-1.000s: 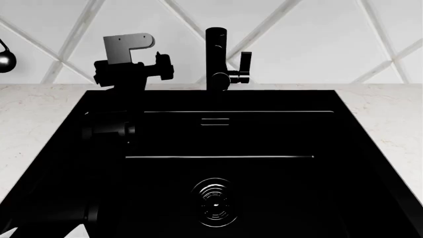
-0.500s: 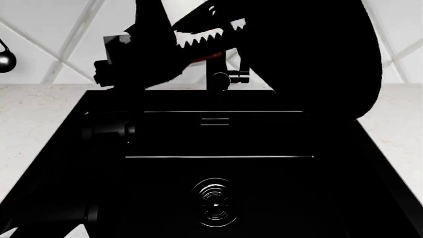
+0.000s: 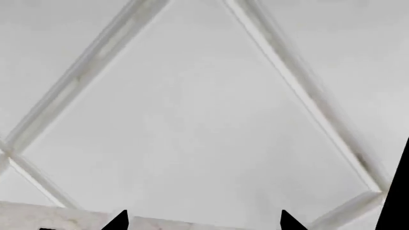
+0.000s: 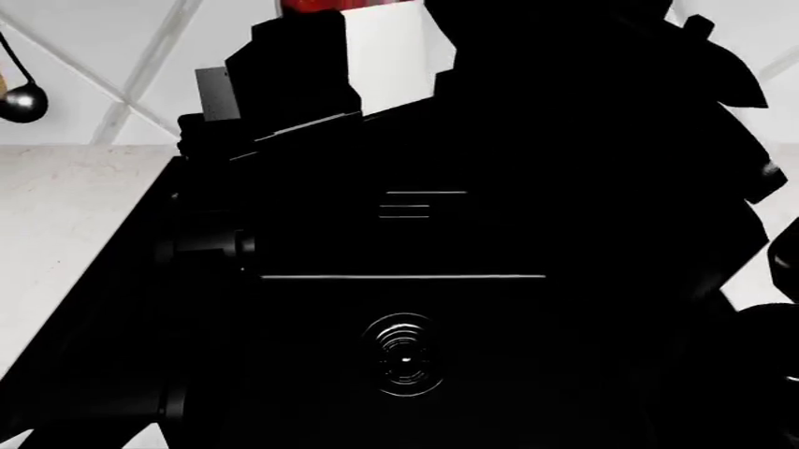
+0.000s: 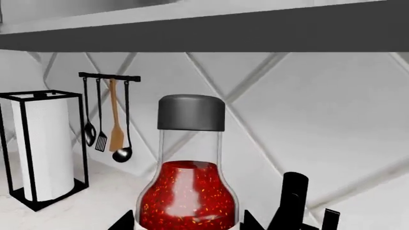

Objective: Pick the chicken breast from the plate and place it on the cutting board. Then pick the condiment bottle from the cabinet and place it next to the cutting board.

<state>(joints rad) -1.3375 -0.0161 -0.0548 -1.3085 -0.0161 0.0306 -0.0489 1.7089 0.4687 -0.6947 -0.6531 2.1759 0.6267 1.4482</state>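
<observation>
Your right gripper [image 5: 185, 225] appears closed on the condiment bottle [image 5: 189, 191], upright in the air before the tiled wall, so hold low on its smooth, stiff, likely slippery body, while the left gripper [image 3: 201, 223] is open and holds nothing.

The white marbled counter [image 4: 75, 215] runs along the tiled wall, with the black sink [image 4: 399, 309] sunk into it directly below the raised right gripper [image 5: 188, 224]. In the right wrist view, a paper towel roll in a black wire holder [image 5: 39, 148] stands on the counter well off to the side of the gripper (utensils hang on the wall beside it).
</observation>
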